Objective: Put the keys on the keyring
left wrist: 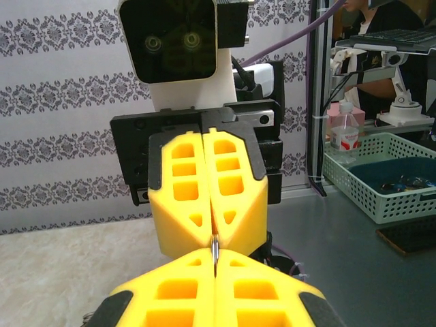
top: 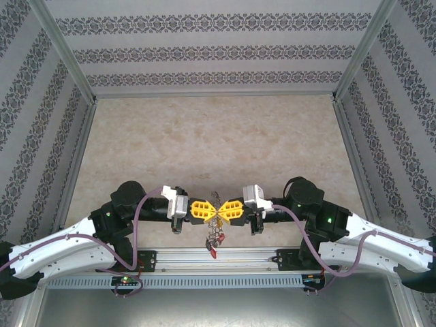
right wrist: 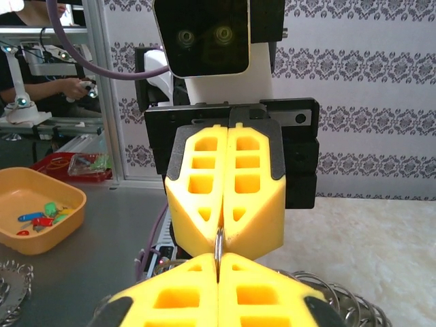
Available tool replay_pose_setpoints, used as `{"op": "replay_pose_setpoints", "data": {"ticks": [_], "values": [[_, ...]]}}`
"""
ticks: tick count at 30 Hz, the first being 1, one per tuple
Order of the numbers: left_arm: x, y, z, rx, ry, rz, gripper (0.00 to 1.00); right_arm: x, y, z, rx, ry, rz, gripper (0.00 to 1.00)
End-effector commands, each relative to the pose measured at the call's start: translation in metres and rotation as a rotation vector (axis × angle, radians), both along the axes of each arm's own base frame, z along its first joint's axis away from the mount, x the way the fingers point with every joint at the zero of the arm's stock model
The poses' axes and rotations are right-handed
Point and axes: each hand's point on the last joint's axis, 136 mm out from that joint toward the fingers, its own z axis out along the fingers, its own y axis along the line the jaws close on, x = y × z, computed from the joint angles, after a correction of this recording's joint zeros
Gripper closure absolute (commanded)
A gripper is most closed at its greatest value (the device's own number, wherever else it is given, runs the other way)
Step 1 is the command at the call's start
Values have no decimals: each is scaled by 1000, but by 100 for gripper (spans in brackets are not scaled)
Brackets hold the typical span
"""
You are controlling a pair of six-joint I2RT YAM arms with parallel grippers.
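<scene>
– Near six o'clock of the table, in the top view, what did the arms have?
– The left gripper and right gripper met tip to tip, both clenched on the keyring. The keys dangled beneath it, toward six.
– And the left wrist view?
– The keyring's thin metal edge sat pinched between yellow plastic fingers with cut-out pockets. I judged it light, stiff and slick, and likely to swivel unless gripped flat across the rim.
– The right wrist view?
– The same sliver stood at twelve o'clock of that gripper's own fingers. Scalloped coils, probably its rim, lay at five. The keys looked tiny, so each is best held by its plastic head.
</scene>
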Motion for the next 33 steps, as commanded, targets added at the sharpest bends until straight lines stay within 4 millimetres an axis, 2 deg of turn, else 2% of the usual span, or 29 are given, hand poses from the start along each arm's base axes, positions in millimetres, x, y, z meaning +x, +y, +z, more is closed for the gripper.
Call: {"op": "replay_pose_setpoints", "data": {"ticks": [1,4,7,10,16,22,29,31,33], "values": [[-1,5,27,-94,-47,-2,100,-4,0,11,22,-22,17,100],[4,3,24,-68,-43,19,100,-1,-2,11,19,-32,-7,100],[18,2,15,30,-46,100,99,6,-8,12,8,-41,-64,100],[35,8,-4,197,-34,206,85,21,-17,6,-57,-64,-165,100],[56,11,-27,411,-8,302,76,47,-24,-15,-215,-87,-311,100],[61,-1,-38,477,-4,287,71,56,-18,-25,-288,-106,-339,100],[63,-9,-40,496,-15,268,69,56,-15,-28,-315,-118,-321,100],[63,-10,-42,505,-16,264,70,55,-14,-28,-315,-117,-315,100],[62,-11,-44,512,-16,256,75,53,-13,-29,-319,-115,-303,100]]}}
